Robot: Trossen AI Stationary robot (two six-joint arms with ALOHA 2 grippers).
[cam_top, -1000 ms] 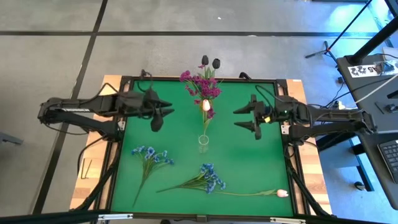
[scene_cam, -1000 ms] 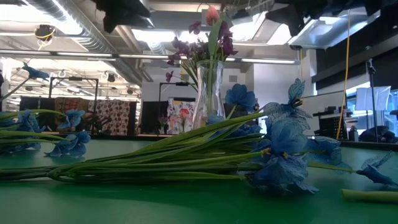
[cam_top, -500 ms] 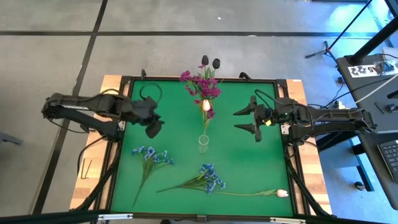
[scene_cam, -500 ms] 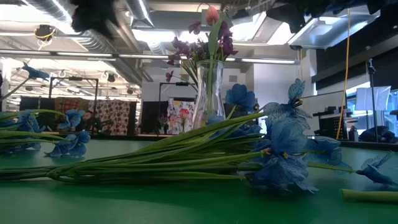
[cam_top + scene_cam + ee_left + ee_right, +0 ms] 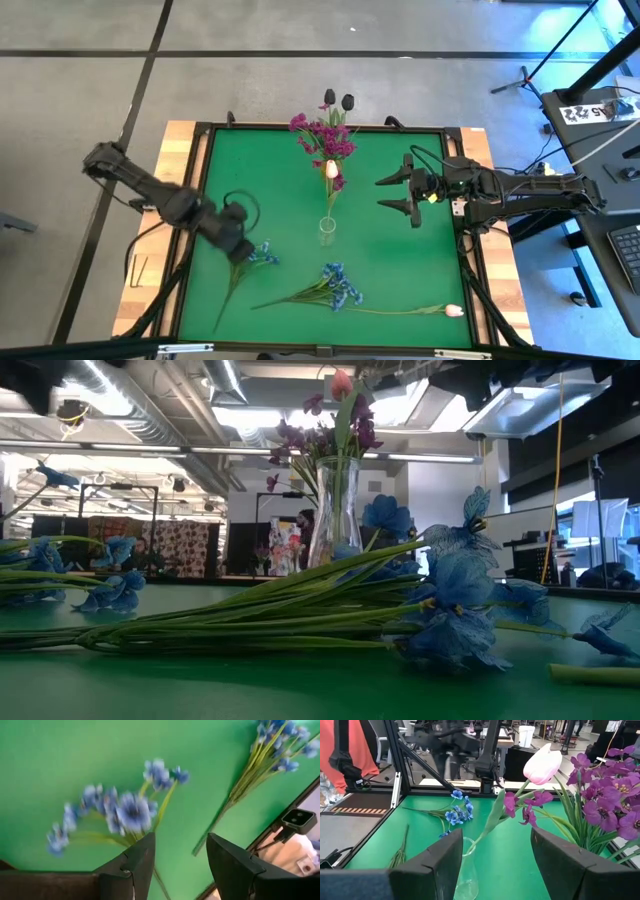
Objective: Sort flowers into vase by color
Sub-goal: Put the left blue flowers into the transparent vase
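Note:
A clear glass vase (image 5: 327, 231) stands mid-table holding magenta sprays (image 5: 326, 137), a pale pink tulip (image 5: 331, 168) and two near-black tulips (image 5: 338, 100). A blue spray (image 5: 250, 256) lies flat at the near left. A second blue bunch (image 5: 337, 285) and a pink tulip (image 5: 455, 311) lie along the near edge. My left gripper (image 5: 240, 248) is open and hovers just above the left blue spray's blossoms (image 5: 125, 812), fingers (image 5: 137, 862) apart. My right gripper (image 5: 409, 198) is open, to the right of the vase (image 5: 466, 872), and touches nothing.
The green mat is framed by a black rail (image 5: 200, 180) on a wooden table. Bare mat lies between the vase and my right gripper. Beyond the table are stands and a person in orange (image 5: 350, 750). The low view shows the blue bunch (image 5: 450, 600) in front of the vase (image 5: 335, 510).
My left arm has swung from the far-left part of the mat toward the near edge and come down over the left blue spray. Its wrist view is blurred with the motion. The flowers and my right gripper have kept still.

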